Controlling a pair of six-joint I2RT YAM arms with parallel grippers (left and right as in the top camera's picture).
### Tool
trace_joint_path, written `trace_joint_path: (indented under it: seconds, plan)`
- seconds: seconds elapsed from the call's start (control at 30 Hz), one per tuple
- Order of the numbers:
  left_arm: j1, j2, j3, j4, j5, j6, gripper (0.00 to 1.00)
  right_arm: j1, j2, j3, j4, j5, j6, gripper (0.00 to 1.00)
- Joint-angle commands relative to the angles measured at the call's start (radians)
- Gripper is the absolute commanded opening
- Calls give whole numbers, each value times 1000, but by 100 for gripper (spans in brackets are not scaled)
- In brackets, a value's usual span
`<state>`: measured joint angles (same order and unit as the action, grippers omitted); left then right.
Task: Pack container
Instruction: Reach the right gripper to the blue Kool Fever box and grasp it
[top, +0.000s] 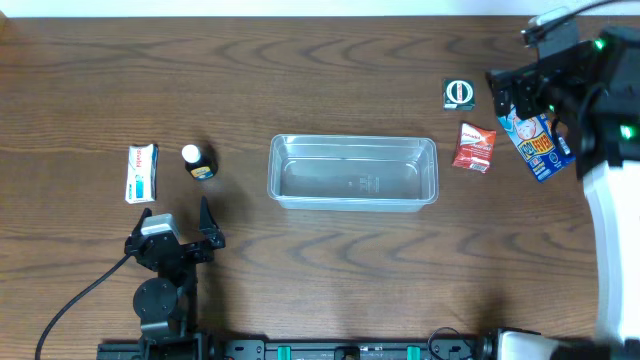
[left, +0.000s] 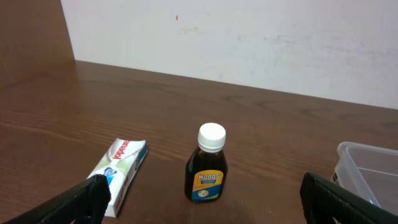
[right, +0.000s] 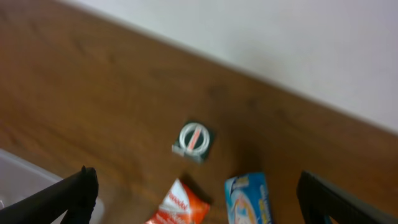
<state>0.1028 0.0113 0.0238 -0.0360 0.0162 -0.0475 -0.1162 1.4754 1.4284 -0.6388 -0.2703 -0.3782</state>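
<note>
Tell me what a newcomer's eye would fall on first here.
The clear, empty container in the middle of the table draws the eye first. To its left are a small dark bottle with a white cap and a Panadol box. To its right lie a red packet, a blue packet and a dark square packet with a round logo.

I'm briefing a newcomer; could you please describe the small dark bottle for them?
Start at the clear container mid-table, then look left. The bottle stands upright there, white-capped with a yellow Woods label, unlike the flat Panadol box beside it.
</note>
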Motion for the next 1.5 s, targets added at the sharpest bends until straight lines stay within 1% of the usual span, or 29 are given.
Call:
trace_joint_path:
  seconds: [0.0, 0.13, 0.27, 0.43, 0.5, 0.57, 0.73, 0.87, 0.93, 1.03, 1.07, 1.2, 1.3, 1.43, 1.47]
  plan:
    - [1, -5, -20, -37, -20, 14, 98, -8, 62, 26, -32, -7, -68, 99]
    - [1, -5, -20, -37, -20, 14, 98, -27, 108, 26, -42, -7, -65, 99]
    - [1, -5, -20, -37, -20, 14, 98, -82, 122, 26, -46, -11, -45, 99]
    - [1, -5, -20, -37, -20, 14, 98, -187, 161, 24, -47, -27, -38, 99]
    - [1, -5, -20, -37, -20, 14, 98, -222, 180, 24, -56, -35, -9, 99]
    - [1, -5, -20, -37, -20, 13, 98, -247, 203, 24, -59, -35, 19, 99]
    - [1, -5, -20, -37, -20, 13, 98, -287, 280, 24, -54, -51, 22, 99]
    - [1, -5, -20, -37, -20, 14, 98, -289, 370, 24, -55, -31, 22, 87]
    - [1, -5, -20, -37, -20, 14, 98, -289, 416, 24, -61, -18, 22, 83]
    - [1, -5, -20, -37, -20, 14, 98, -292, 461, 24, -68, -18, 22, 74]
    - [1, -5, -20, -37, -20, 13, 98, -293, 470, 24, -69, -18, 22, 70]
    - [1, -5, -20, -37, -20, 14, 98, -293, 477, 24, -63, -3, 22, 59]
    - [1, -5, -20, -37, -20, 13, 98, -293, 477, 24, -60, 28, 23, 48]
    - [1, -5, -20, -37, -20, 14, 98, -293, 477, 26, -57, 34, 23, 42]
    - [1, -5, -20, -37, -20, 14, 98, -293, 477, 27, -56, 34, 23, 38]
